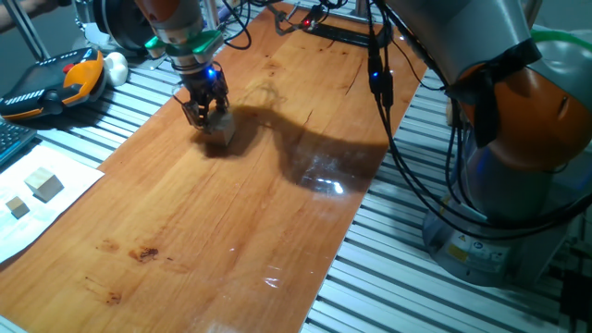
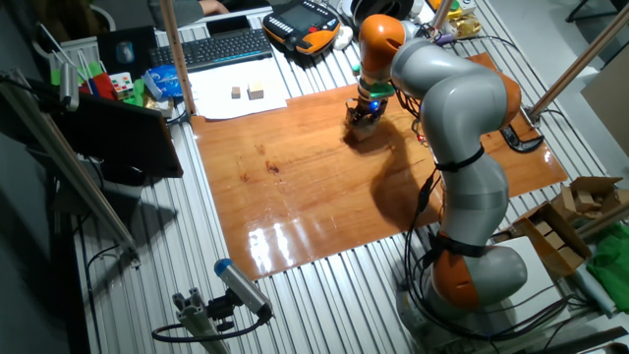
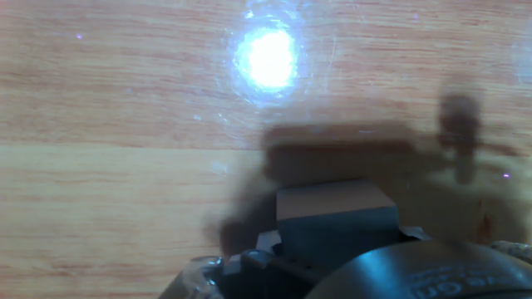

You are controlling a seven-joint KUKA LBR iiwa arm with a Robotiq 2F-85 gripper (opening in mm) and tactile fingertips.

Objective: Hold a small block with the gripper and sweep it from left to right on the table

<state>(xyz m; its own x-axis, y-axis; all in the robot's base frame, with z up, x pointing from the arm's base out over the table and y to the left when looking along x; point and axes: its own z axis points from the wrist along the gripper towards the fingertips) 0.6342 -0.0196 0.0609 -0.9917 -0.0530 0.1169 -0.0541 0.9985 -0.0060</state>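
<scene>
Mid-sweep near the tabletop's (image 1: 231, 213) far edge, gripper (image 1: 205, 113) clamped on the small block (image 1: 219, 128) above the wood; next, steady sideways move, keeping hold.

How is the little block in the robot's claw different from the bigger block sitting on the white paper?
The small block is pinched by the gripper above the table; the cream cube sits free on the white paper, touched by nothing. The small block lies in shadow and looks greyish tan, while the cream cube looks pale and bright. Both are plain wooden cubes.
</scene>
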